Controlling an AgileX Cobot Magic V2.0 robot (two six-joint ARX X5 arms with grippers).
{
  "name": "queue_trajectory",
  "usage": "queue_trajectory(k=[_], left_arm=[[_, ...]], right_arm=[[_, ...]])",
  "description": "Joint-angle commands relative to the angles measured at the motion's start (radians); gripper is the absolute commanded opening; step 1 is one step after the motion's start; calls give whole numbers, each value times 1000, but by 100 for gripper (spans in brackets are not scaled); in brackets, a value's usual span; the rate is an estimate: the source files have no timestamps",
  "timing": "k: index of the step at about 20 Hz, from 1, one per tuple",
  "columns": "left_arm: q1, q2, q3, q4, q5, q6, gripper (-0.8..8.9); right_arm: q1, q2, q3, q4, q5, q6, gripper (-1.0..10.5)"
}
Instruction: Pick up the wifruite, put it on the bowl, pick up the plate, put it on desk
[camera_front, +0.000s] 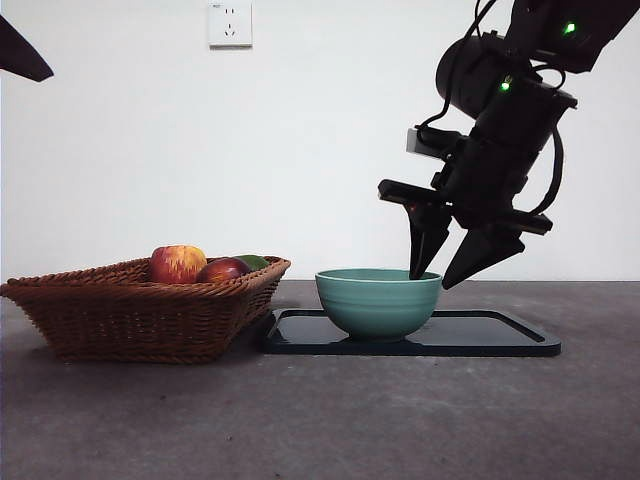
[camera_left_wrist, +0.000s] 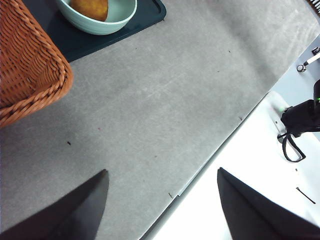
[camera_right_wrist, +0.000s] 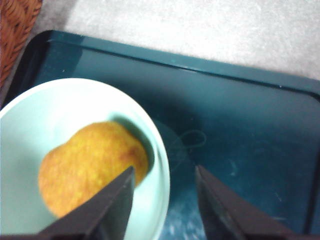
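Note:
The tan wifruite (camera_right_wrist: 90, 167) lies inside the teal bowl (camera_front: 378, 300); it also shows in the left wrist view (camera_left_wrist: 90, 7). It is hidden behind the bowl's wall in the front view. The bowl stands on the left part of a dark flat plate (camera_front: 480, 335) on the grey desk (camera_front: 320, 420). My right gripper (camera_front: 431, 282) is open and empty, with its tips at the bowl's right rim, one jaw over the bowl and one outside it (camera_right_wrist: 164, 170). My left gripper (camera_left_wrist: 162, 171) is open and empty, high over the desk's edge, away from the bowl.
A wicker basket (camera_front: 140, 310) stands left of the plate, close to its edge. It holds a red-and-yellow apple (camera_front: 177, 263), a dark red fruit (camera_front: 222, 270) and a green item (camera_front: 255, 262). The waiting arm's tip (camera_front: 20, 55) shows at the top left.

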Motion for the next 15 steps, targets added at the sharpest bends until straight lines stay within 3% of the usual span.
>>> queue_trajectory(k=[1,5,10,15], left_arm=[[-5,3,9,4,5,13,344],[-5,3,9,5,5,13,344],[-5,3,9,7,5,13,344],[-5,3,9,11,5,13,344]], right_arm=[[4,-55,25,6,5,3,203],[4,-204,25,-54,-3,-4,203],[19,-424,25,-245,-117,-69,203],[68,-623,21,-448,-120,-133,203]])
